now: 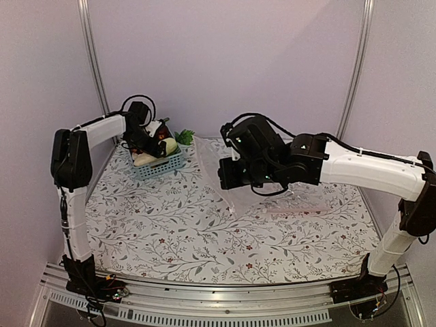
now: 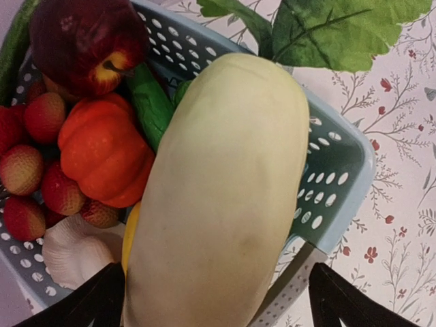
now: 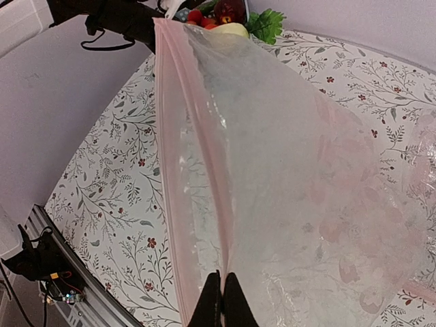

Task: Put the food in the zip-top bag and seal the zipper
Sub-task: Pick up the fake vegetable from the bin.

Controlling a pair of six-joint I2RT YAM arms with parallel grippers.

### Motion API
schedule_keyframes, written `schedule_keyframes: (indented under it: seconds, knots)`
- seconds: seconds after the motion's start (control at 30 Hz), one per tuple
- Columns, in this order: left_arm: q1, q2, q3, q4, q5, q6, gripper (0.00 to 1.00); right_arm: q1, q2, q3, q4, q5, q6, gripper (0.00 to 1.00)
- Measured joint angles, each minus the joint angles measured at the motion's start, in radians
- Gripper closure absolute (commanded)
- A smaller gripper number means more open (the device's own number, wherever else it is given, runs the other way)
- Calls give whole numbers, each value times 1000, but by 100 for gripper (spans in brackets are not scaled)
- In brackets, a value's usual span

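The food lies in a blue basket (image 2: 340, 157) at the back left. It is a long cream-white vegetable (image 2: 225, 191), an orange piece (image 2: 102, 150) and a dark maroon round piece (image 2: 82, 37). My left gripper (image 2: 218, 306) hangs open over the basket (image 1: 158, 167). Its two fingers stand either side of the cream-white vegetable's near end, and the right finger (image 2: 340, 300) is outside the basket wall. My right gripper (image 3: 222, 300) is shut on the pinkish zipper (image 3: 204, 170) of the zip-top bag (image 3: 286, 177). It holds the bag (image 1: 211, 163) up near the middle of the table.
Small red round fruits (image 2: 27, 170), a white bulb (image 2: 75, 252) and green leaves (image 2: 327, 27) share the basket. Another clear bag with a pink strip (image 1: 300, 210) lies flat on the flowered cloth under the right arm. Walls close off the back and both sides.
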Motion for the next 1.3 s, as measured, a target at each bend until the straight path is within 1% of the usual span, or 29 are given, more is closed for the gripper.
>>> schedule_keyframes:
  seconds: [0.07,0.13,0.23,0.3,0.47,0.8,1.0,1.2,1.3]
  knots:
    - [0,8,0,0,-6,0,6,0,0,-3,0,0,0,100]
    - [0,13,-1,0,-14,-1,9,0,0,-5,2,0,0,100]
    - [0,15,-8,12,-23,-2,16,0,0,-6,5,0,0,100]
    - [0,13,-26,35,-31,1,23,0,0,-6,5,0,0,100]
    - [0,-6,-82,96,-46,12,34,0,-1,-8,6,0,0,100]
    - [0,-63,-161,149,-76,22,42,0,-2,-14,12,0,0,100]
    - [0,-194,-221,171,-84,-1,45,0,-4,-14,13,1,-5,100]
    - [-1,-399,-278,204,-84,-47,46,-2,-12,-14,14,6,-19,100]
    - [-11,-523,-364,219,-85,-89,46,-11,-19,-26,25,10,-24,100]
